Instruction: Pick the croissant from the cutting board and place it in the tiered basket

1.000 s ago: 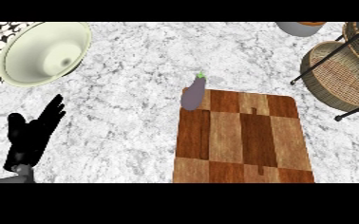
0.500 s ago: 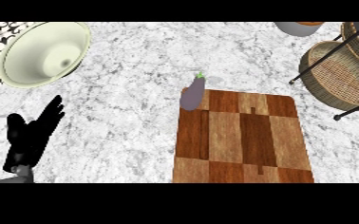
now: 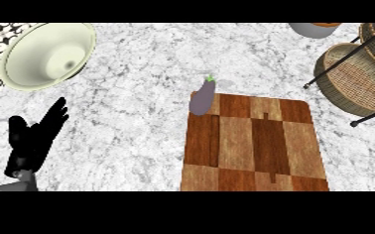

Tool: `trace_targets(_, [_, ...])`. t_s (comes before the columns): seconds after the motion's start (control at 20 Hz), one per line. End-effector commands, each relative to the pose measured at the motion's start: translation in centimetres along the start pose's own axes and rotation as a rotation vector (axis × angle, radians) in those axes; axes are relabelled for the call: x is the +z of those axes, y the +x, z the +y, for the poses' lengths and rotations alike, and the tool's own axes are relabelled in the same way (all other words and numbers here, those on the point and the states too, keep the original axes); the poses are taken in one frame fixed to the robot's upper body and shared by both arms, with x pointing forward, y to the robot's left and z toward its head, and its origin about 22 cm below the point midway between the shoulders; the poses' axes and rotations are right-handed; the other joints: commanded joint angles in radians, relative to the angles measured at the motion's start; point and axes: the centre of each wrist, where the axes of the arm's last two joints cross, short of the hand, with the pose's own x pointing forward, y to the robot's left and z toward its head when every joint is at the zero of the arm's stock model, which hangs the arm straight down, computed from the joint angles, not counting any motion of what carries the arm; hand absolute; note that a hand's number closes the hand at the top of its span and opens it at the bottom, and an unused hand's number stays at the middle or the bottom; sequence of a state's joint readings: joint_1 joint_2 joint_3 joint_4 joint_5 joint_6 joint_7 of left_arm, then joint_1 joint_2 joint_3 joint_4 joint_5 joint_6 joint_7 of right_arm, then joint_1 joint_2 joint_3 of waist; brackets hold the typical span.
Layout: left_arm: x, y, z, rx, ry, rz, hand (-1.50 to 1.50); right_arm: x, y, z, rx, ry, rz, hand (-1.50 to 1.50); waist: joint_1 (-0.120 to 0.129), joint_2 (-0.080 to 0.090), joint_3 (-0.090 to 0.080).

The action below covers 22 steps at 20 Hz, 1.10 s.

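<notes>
Task not begun imo: left hand (image 3: 33, 141) rests open w/ nothing held, no croissant visible, only an eggplant (image 3: 202, 98) on cutting board (image 3: 253, 146) to its right, tiered basket (image 3: 350, 77) farther right.

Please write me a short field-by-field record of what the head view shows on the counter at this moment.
surface: marble counter
cutting board: wooden cutting board, centre-right, running to the lower edge
on the board: purple eggplant at its top-left corner, stem overhanging the counter
croissant: none visible
tiered basket: wicker tiered basket at the right edge, partly cut off
other items: pale bowl at upper left; grey container at the top edge
left hand: left hand at lower left, open, fingers up, holding nothing
right hand: not in view
</notes>
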State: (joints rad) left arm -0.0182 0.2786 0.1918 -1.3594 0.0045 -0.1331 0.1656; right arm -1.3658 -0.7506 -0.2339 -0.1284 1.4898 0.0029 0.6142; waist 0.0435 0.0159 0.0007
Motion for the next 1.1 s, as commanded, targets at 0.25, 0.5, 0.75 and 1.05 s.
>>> trace_targets(0.25, [0.9, -1.4, 1.2, -0.009, 0.023, 0.004, 0.00, -0.5, -1.2, 2.6, -0.066, 0.201, 0.236, -1.50, 0.001, -0.001, 0.000])
trace_targets(0.5, [0.7, -0.4, -0.4, 0.001, 0.020, 0.011, 0.00, -0.5, -1.2, 1.1, -0.202, 0.066, 0.178, -1.50, -0.014, -0.008, 0.000])
trace_targets(0.75, [0.5, -1.1, 0.4, 0.007, 0.018, 0.005, 0.00, -1.0, -2.6, -4.1, -0.441, -0.156, 0.228, -1.50, -0.025, -0.011, 0.000])
trace_targets(1.05, [2.0, -2.5, 1.7, 0.016, 0.051, 0.030, 0.00, -2.2, -6.4, -7.1, -0.667, -0.132, 0.436, -1.50, -0.053, -0.025, -0.001])
